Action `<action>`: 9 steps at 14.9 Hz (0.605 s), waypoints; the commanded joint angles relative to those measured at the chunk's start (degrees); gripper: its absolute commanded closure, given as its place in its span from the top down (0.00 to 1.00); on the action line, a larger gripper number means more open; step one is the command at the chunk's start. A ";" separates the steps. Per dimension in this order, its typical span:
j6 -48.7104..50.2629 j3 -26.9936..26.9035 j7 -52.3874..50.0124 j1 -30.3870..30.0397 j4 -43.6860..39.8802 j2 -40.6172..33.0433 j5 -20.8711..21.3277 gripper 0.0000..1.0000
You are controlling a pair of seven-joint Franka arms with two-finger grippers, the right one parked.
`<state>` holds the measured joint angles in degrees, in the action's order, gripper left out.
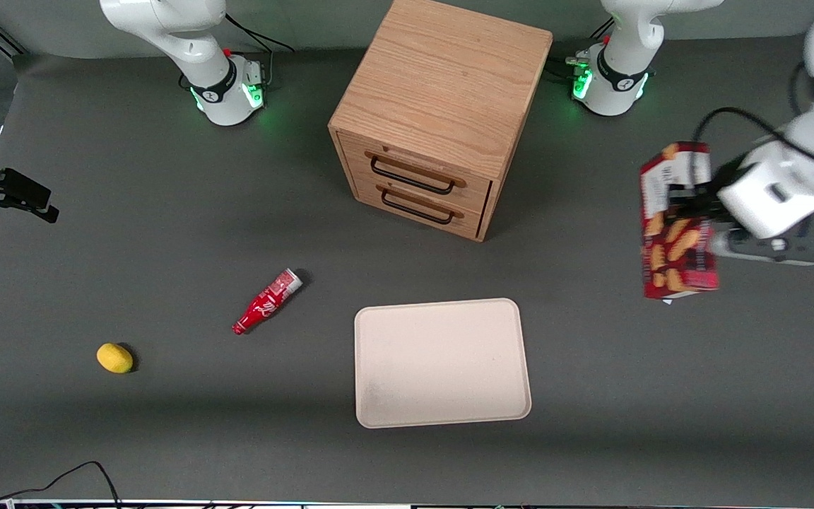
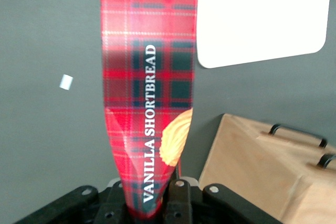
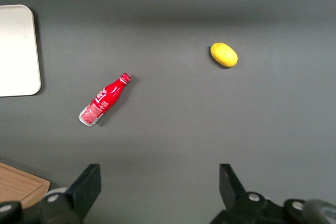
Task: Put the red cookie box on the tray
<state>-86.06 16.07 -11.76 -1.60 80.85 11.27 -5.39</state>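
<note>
My left gripper (image 1: 689, 205) is shut on the red cookie box (image 1: 677, 223) and holds it in the air above the table, toward the working arm's end. The box is a slim red tartan carton with pictured cookies and a white end panel. In the left wrist view the box (image 2: 149, 103) stands out from between the fingers (image 2: 181, 195), which pinch its end, and its face reads "VANILLA SHORTBREAD". The beige tray (image 1: 441, 362) lies flat on the table, nearer the front camera than the wooden cabinet; it also shows in the left wrist view (image 2: 257, 14). Nothing lies on it.
A wooden two-drawer cabinet (image 1: 435, 113) stands mid-table, also in the left wrist view (image 2: 262, 171). A small red bottle (image 1: 266, 302) and a yellow lemon (image 1: 115, 358) lie toward the parked arm's end. A small white scrap (image 2: 65, 82) lies on the table under the box.
</note>
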 commanded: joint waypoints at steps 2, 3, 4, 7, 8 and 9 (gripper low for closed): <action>-11.11 7.91 -13.01 0.02 -1.84 9.00 3.89 0.00; -14.46 9.31 -14.51 0.10 -1.84 11.64 5.46 0.00; -17.53 10.54 -15.74 0.11 -1.84 14.36 7.13 0.00; -26.24 11.17 -16.63 2.11 -1.75 22.19 11.70 0.00; -29.49 11.08 -19.33 3.00 -1.49 24.47 14.33 0.00; -33.17 11.17 -22.40 3.44 -1.31 27.11 18.62 0.00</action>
<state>-114.74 26.84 -28.39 0.06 81.19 34.07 7.36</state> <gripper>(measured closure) 0.784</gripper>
